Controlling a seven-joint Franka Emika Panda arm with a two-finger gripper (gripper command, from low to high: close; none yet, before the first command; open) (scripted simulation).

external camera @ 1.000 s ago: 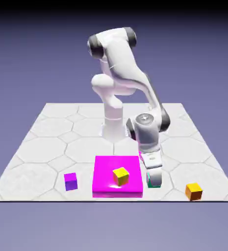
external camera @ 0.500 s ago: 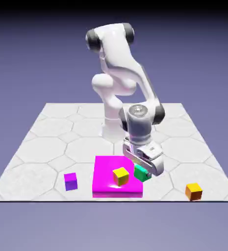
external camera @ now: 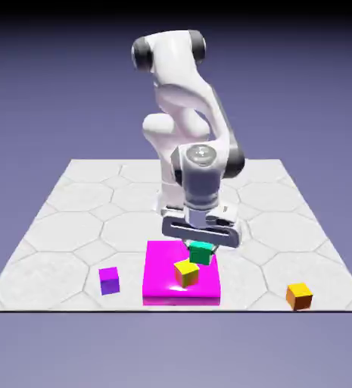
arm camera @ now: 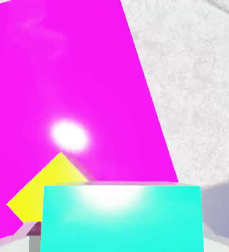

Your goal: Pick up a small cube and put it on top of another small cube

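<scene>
White stone-patterned counter carries the magenta slab. Fingers found clamped on the teal-green cube, above the slab; transfer judged in hand. Next move requires aligning over the yellow-topped cube, below and beside the fingers, before lowering.

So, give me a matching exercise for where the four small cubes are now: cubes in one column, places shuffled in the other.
Things
1. teal cube
2. yellow cube
3. purple cube
4. orange cube

Places
A. on the tabletop, toward the exterior view's left
B. held between the jaws
C. on the tabletop, toward the exterior view's right
D. resting on the magenta slab

Pairs: 1-B, 2-D, 3-A, 4-C
</scene>
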